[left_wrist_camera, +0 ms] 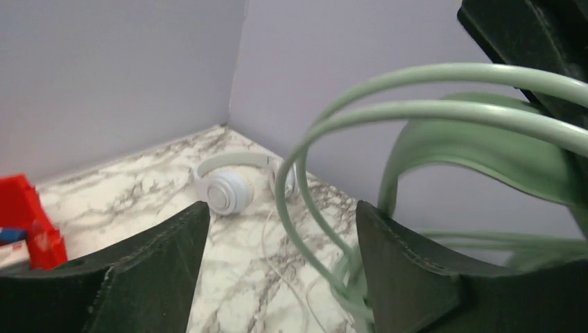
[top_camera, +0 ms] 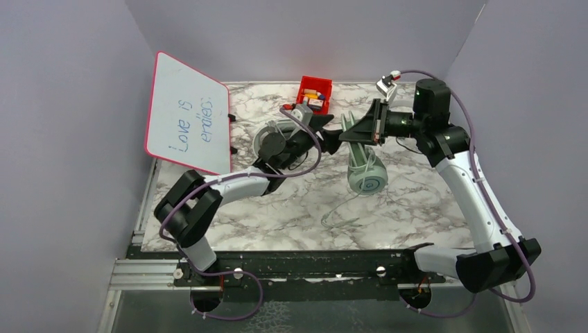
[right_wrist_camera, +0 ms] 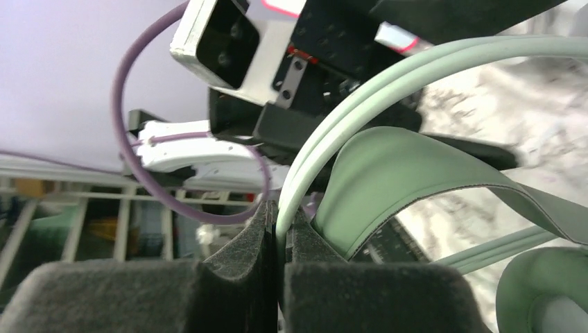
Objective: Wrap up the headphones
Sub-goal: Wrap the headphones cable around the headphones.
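Pretty simple setup: marbled table [top_camera: 277, 215], red bin [top_camera: 315, 93] at 12 o'clock, whiteboard [top_camera: 187, 114] propped around 10, thin pale cable [top_camera: 340, 208] loose near 5, white headset [left_wrist_camera: 232, 184] in a back corner.

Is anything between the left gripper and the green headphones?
Nothing visible. The open left gripper faces the green headphones directly, their loops just past its fingers; the right gripper, shut on those loops, holds from the opposite side.

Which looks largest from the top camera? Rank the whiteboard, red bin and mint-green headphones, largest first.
1. whiteboard
2. mint-green headphones, held up nearer the camera, so unsure
3. red bin
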Motion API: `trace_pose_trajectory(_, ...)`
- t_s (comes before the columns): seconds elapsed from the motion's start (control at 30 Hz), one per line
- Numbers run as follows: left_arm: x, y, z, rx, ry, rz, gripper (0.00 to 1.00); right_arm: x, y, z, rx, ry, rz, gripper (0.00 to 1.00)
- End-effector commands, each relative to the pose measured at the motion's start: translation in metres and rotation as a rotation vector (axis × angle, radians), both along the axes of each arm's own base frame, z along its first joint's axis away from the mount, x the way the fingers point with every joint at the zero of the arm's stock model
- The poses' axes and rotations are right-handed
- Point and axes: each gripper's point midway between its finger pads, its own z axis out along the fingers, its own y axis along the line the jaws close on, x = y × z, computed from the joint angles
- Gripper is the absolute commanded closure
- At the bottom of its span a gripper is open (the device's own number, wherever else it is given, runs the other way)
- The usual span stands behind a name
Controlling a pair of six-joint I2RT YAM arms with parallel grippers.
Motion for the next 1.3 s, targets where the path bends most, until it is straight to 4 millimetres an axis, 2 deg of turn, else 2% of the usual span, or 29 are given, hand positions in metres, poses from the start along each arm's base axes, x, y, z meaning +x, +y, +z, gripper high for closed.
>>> trace_pose_trajectory(0.0,-0.009,0.026,-0.013,0.050,0.158,0.023,0.20,0.030,-0.009,-0.007,-0.121,-0.200,-0.075,1.00)
trace_pose_trajectory(0.1,-0.016,0.048,-0.039,0.125,0.346,0.033,0.20,0.042,-0.014,-0.025,-0.213,-0.261,-0.075,1.00)
trace_pose_trajectory(0.17,-0.027,0.061,-0.044,0.145,0.460,0.011,0.20,0.051,-0.021,-0.039,-0.306,-0.327,-0.066,1.00)
trace_pose_trajectory(0.23,-0.041,0.072,-0.035,0.131,0.529,-0.033,0.20,0.058,-0.028,-0.054,-0.380,-0.406,-0.052,1.00)
trace_pose_trajectory(0.33,-0.051,0.083,-0.022,0.103,0.668,-0.035,0.21,0.064,-0.034,-0.073,-0.449,-0.517,-0.041,1.00)
trace_pose_trajectory(0.43,-0.051,0.080,-0.016,0.093,0.794,-0.031,0.22,0.069,-0.040,-0.093,-0.545,-0.561,-0.039,1.00)
trace_pose_trajectory(0.57,-0.039,0.070,-0.009,0.076,0.849,-0.026,0.21,0.067,-0.026,-0.108,-0.611,-0.583,-0.014,1.00)
trace_pose_trajectory(0.7,-0.019,0.068,-0.022,0.134,0.875,0.053,0.23,0.063,-0.013,-0.125,-0.672,-0.592,0.017,1.00)
trace_pose_trajectory(0.73,-0.016,0.067,-0.025,0.149,0.880,0.061,0.26,0.061,-0.009,-0.130,-0.681,-0.592,0.027,1.00)
trace_pose_trajectory(0.8,-0.016,0.060,-0.030,0.167,0.874,0.026,0.34,0.056,-0.002,-0.134,-0.670,-0.606,0.047,1.00)
trace_pose_trajectory(0.93,-0.027,0.065,-0.023,0.125,0.825,-0.075,0.31,0.053,0.004,-0.138,-0.663,-0.601,0.054,1.00)
trace_pose_trajectory(1.03,-0.025,0.073,-0.024,0.115,0.824,-0.032,0.30,0.054,0.003,-0.144,-0.703,-0.588,0.052,1.00)
trace_pose_trajectory(1.17,-0.017,0.074,-0.040,0.096,0.917,0.024,0.31,0.056,0.010,-0.146,-0.723,-0.602,0.056,1.00)
trace_pose_trajectory(1.27,-0.012,0.070,-0.037,0.071,0.922,0.020,0.31,0.055,0.018,-0.147,-0.740,-0.620,0.067,1.00)
